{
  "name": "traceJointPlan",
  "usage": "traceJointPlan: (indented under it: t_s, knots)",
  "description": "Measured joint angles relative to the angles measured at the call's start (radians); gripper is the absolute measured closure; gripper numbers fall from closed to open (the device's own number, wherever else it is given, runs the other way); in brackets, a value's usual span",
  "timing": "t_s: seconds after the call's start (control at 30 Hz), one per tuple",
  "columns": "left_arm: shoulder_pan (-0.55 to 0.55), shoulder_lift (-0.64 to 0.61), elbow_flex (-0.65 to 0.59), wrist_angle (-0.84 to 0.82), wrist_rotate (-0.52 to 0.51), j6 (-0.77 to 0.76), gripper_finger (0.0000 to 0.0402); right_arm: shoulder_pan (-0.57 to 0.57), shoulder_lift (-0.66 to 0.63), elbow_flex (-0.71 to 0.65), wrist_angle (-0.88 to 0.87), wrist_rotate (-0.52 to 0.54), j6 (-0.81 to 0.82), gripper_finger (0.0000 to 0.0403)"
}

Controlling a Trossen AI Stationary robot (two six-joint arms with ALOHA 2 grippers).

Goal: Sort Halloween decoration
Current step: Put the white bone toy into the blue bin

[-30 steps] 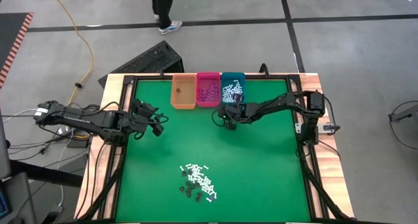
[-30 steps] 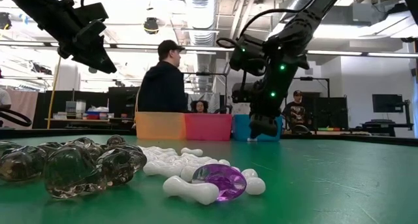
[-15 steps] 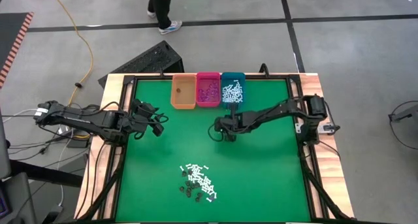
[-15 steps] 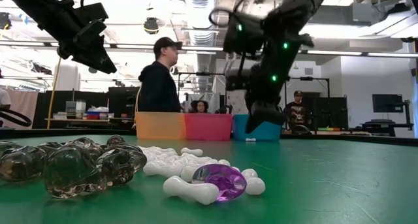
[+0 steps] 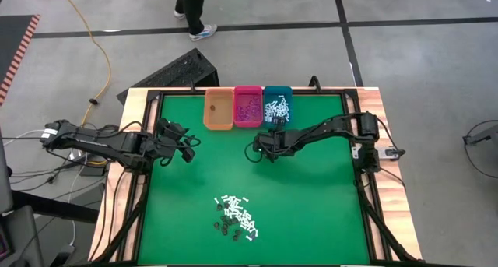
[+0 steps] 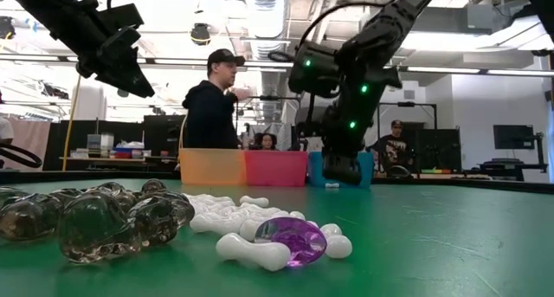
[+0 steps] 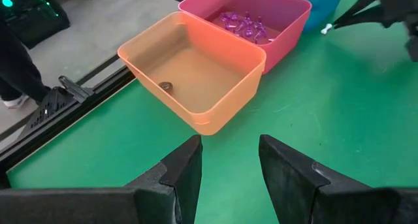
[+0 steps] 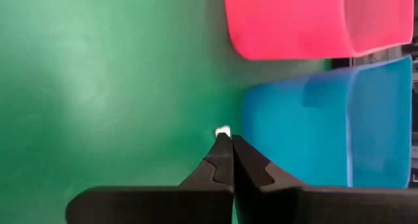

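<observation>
Foreground: I see dark translucent pieces [image 6: 95,221], white sticks [image 6: 227,212], one purple bit [image 6: 291,241].
Bins: orange bin [image 6: 211,168], pink bin [image 6: 276,168], teal bin [image 6: 363,168] in a row.
Right arm: right gripper [image 6: 341,169] down before teal bin.
Background: person [image 6: 213,106] standing.

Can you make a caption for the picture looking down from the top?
Right tool shut near three bins; left tool waits beside them.

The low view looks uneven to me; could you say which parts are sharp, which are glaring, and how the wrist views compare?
Low view: near pieces fairly sharp, ceiling lights blown out, person backlit and dark. Right wrist view: soft, bins smeared. Left wrist view: crisp on the orange bin.
</observation>
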Motion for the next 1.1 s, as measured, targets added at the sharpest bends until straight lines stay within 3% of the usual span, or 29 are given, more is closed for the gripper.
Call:
traceJointPlan:
  t_s: [0.37, 0.73, 0.83, 1.1]
  knots:
    - [0.000, 0.000, 0.000, 0.000, -0.007, -0.004, 0.0258, -0.040, 0.022, 0.000, 0.024, 0.031, -0.012, 0.0387]
    - [0.000, 0.000, 0.000, 0.000, -0.007, -0.009, 0.0258, -0.080, 0.022, 0.000, 0.023, -0.074, -0.023, 0.0387]
    - [0.000, 0.000, 0.000, 0.000, -0.006, -0.020, 0.0258, -0.061, 0.022, 0.000, 0.021, -0.122, -0.046, 0.0387]
    - [0.000, 0.000, 0.000, -0.001, 0.001, -0.023, 0.0258, 0.061, 0.001, 0.000, -0.006, -0.128, -0.037, 0.0387]
